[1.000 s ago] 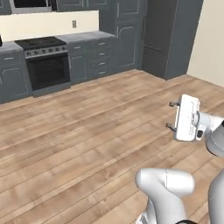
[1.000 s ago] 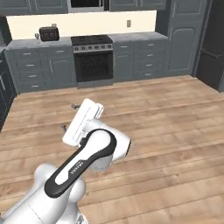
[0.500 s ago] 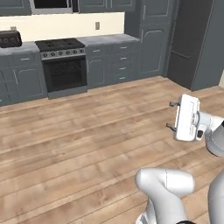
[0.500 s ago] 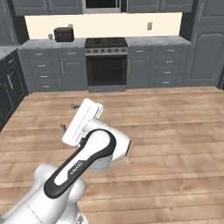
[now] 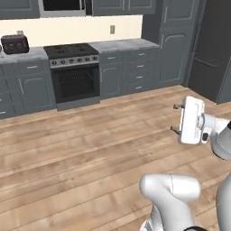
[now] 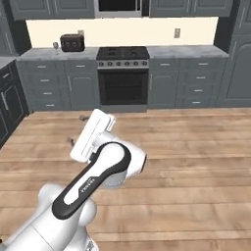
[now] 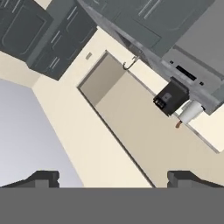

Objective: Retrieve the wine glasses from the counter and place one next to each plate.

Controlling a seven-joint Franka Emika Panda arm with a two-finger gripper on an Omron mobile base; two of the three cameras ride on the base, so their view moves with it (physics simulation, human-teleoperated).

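Dark grey cabinets (image 6: 46, 90), black oven (image 6: 123, 78) (silver trim), brown plank floor (image 5: 67, 153).

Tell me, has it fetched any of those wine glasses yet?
Nothing looks done yet. The gripper is open and holds nothing, and the arm is out over the wood floor, away from the counter. One small glass seems to stand beside the toaster. Still left: reaching the counter, picking up glasses and setting them by the plates.

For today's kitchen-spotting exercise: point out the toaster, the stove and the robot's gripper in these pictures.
toaster (image 6: 72, 42), right base view, middle of its dark side.
stove (image 6: 123, 78), right base view, centre of the oven door.
gripper (image 5: 174, 118), left base view, midway between its open fingertips.
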